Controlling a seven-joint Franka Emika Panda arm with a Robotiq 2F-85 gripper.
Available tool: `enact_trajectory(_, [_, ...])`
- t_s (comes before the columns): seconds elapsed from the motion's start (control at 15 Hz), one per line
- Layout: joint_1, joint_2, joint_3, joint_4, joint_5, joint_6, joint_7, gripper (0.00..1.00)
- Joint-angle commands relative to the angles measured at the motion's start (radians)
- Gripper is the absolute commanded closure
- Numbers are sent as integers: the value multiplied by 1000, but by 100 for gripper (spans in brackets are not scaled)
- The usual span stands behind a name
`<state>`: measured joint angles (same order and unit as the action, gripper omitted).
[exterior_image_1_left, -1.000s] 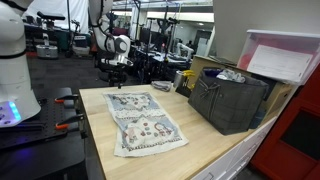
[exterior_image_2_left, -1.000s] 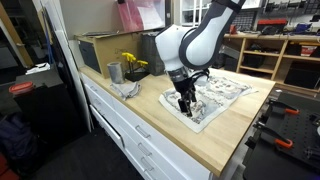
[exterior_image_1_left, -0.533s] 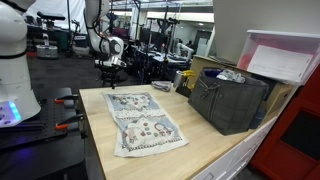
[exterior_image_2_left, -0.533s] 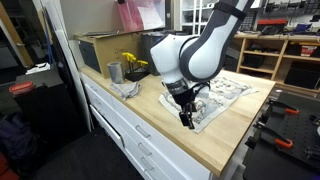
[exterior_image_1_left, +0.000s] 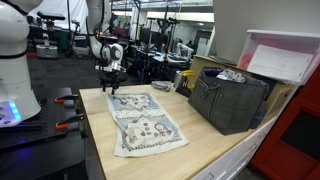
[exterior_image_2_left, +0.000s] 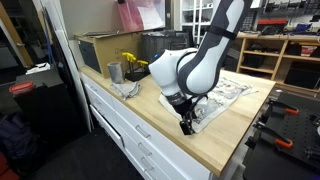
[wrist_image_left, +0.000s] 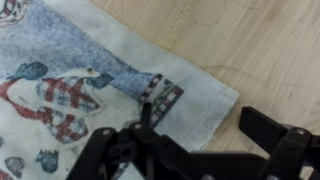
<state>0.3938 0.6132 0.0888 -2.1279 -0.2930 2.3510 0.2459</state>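
Towel (exterior_image_1_left: 140, 120), printed with small coloured figures, is lying spread flat on the wooden counter (exterior_image_1_left: 205, 150), with one long edge running close to the counter's edge beside the black clamps. The gripper (exterior_image_1_left: 108, 86) is pointing straight down at the towel's end farthest from the dark grey bin (exterior_image_1_left: 230, 100). In an exterior view the gripper (exterior_image_2_left: 186, 126) is standing at the towel corner nearest the counter's front edge, while the rest of the towel (exterior_image_2_left: 225, 92) is extending away behind the arm.

In the wrist view the gripper (wrist_image_left: 172, 128) is showing its jaws spread wide. One of the fingers (wrist_image_left: 100, 150) is sitting over the printed fabric and the other is sitting over bare wood, so that the corner of the towel (wrist_image_left: 195, 95) is lying between them. Nothing is clamped. Whether the fingertips are touching the fabric cannot be determined.

A metal cup (exterior_image_2_left: 114, 72) and a crumpled grey cloth (exterior_image_2_left: 130, 88) are resting on the counter well apart from the gripper, toward the bin. A yellow object (exterior_image_2_left: 133, 63) is standing just behind them.
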Motion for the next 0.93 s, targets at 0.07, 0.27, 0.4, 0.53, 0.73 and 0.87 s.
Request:
enact_trajectory(0.07, [18, 19, -26, 30, -24, -6, 30, 49])
enact_trajectory(0.27, [11, 10, -28, 27, -17, -14, 28, 70])
enact_trajectory(0.4, [6, 2, -26, 18, -8, -12, 27, 85])
enact_trajectory(0.53, [5, -5, -23, 11, -2, -11, 29, 99])
enact_trajectory(0.73, [-4, -30, -21, 0, 12, -13, 29, 97])
enact_trajectory(0.87, [-25, -65, -28, -15, 32, -15, 32, 97])
